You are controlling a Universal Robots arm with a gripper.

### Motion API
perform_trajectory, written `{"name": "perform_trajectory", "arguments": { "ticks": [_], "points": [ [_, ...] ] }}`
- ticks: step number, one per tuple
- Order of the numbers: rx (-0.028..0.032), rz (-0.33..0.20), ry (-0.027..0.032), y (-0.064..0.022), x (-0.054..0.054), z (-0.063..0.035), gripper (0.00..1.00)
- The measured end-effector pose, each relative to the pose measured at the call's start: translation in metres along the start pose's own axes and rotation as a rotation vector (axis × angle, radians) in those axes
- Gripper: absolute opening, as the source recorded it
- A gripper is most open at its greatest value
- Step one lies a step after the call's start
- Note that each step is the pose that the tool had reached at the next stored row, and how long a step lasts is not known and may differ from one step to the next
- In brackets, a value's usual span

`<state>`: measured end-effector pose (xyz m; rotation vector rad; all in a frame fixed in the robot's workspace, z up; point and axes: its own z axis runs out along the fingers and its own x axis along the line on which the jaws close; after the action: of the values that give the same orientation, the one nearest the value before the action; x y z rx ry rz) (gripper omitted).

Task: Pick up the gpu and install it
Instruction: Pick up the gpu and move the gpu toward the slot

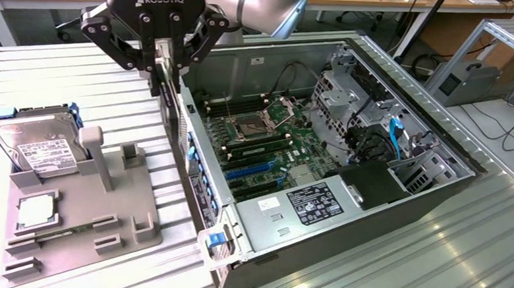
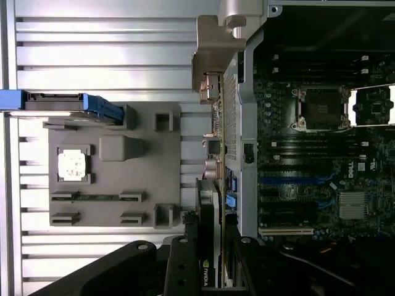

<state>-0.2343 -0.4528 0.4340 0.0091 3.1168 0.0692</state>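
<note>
We see the arm reaching straight down from above, its gripper (image 1: 163, 61) poised over the rear wall of the open computer case (image 1: 413, 185). The fingers are clamped on the gpu (image 1: 165, 80), which hangs upright and edge-down between them. It is lifted clear, above the case wall and beside the motherboard (image 1: 266, 138). The grey tray (image 1: 87, 208) with the hard drive (image 1: 37, 146) lies towards the exterior view's left.
</note>
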Motion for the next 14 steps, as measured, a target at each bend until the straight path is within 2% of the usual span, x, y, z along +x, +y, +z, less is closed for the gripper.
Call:
{"name": "perform_trajectory", "arguments": {
  "ticks": [14],
  "points": [
    [0.0000, 0.000, 0.0000, 0.0046, -0.027, 0.0008, 0.27]
  ]
}}
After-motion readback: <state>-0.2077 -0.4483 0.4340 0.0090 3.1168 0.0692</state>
